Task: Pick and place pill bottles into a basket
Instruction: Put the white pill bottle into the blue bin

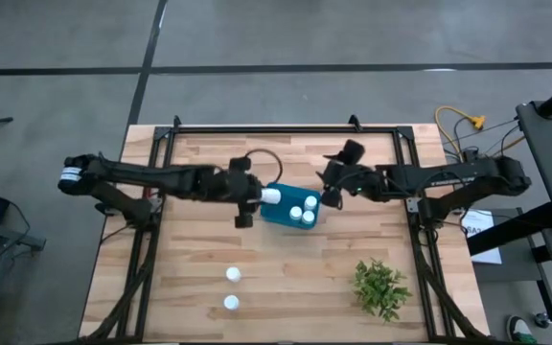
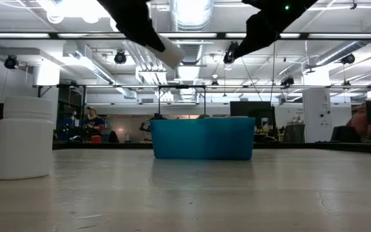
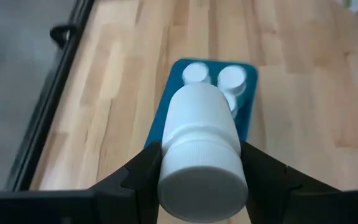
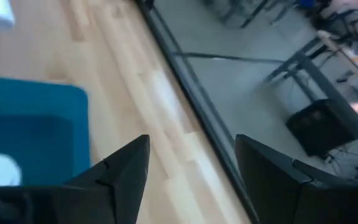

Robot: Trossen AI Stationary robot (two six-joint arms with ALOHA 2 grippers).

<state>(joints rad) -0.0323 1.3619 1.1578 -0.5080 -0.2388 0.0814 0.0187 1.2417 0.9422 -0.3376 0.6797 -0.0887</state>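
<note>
A: Nearest edge first. Two small white cylindrical pill bottles with round caps stand upright on the pale wooden plank tabletop (image 1: pixel 286 278), one (image 1: pixel 232 275) just ahead of the other (image 1: pixel 231 303), well apart from the bin. A green leafy plant (image 1: pixel 381 287) sits off toward the right arm's side.

B: Mid-tabletop?

A: The small teal-blue rectangular plastic basket (image 1: pixel 278 217), rounded corners. Three white caps (image 1: pixel 303 213) show inside it in the high view; the left wrist view shows two clearly and a third partly hidden.

B: Claws?

A: Left claw (image 1: pixel 257 197) hangs over the basket's near-left rim, clenched across the body of another white bottle (image 3: pixel 201 149), carried on its side with the cap facing back toward the wrist camera. Right claw (image 1: pixel 330 195) hovers at the basket's far-right side, fingers parted, grasping nothing.

B: Handling?

A: My read: light, rigid plastic, smooth-walled, so likely slippery and prone to roll once tipped. Best taken across the mid-body below the cap, squarely, as the left claw has it.
</note>
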